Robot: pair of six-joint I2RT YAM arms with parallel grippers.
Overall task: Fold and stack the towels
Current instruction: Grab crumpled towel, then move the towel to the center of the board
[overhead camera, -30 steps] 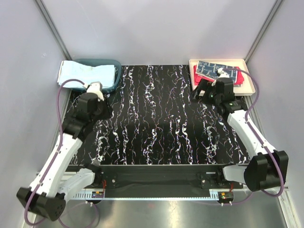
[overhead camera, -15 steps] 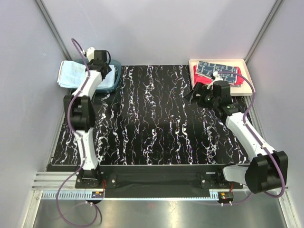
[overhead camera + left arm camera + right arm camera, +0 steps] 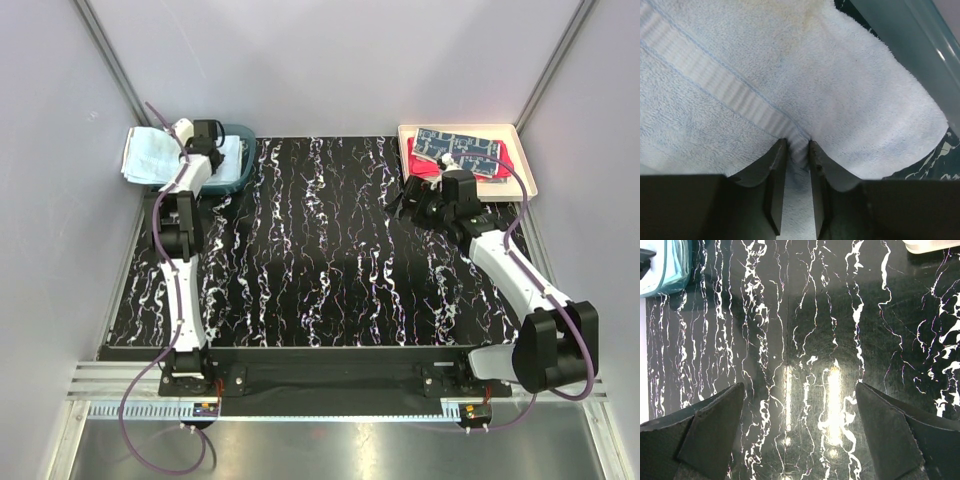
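Observation:
A light blue towel point(image 3: 150, 155) hangs over the left rim of the teal basket point(image 3: 238, 176). My left gripper point(image 3: 214, 140) is down on it. In the left wrist view my left gripper point(image 3: 796, 145) is shut on a raised fold of the light blue towel point(image 3: 790, 75). A blue patterned towel point(image 3: 460, 148) lies folded on a red-pink towel point(image 3: 507, 160) in the cream tray point(image 3: 528, 170). My right gripper point(image 3: 408, 198) hovers open over the marbled table just left of the tray. The right wrist view shows my right gripper point(image 3: 800, 390) with only table between its fingers.
The basket wall point(image 3: 910, 45) runs along the right of the pinched towel. The basket point(image 3: 662, 270) also shows at the far left of the right wrist view, and a tray corner point(image 3: 935, 245) at the top right. Grey walls enclose the black marbled table point(image 3: 320, 250).
My left arm swung across and down from the table's left side to the basket, and its jaws closed on the light blue towel. My right gripper drifted slightly left, away from the tray.

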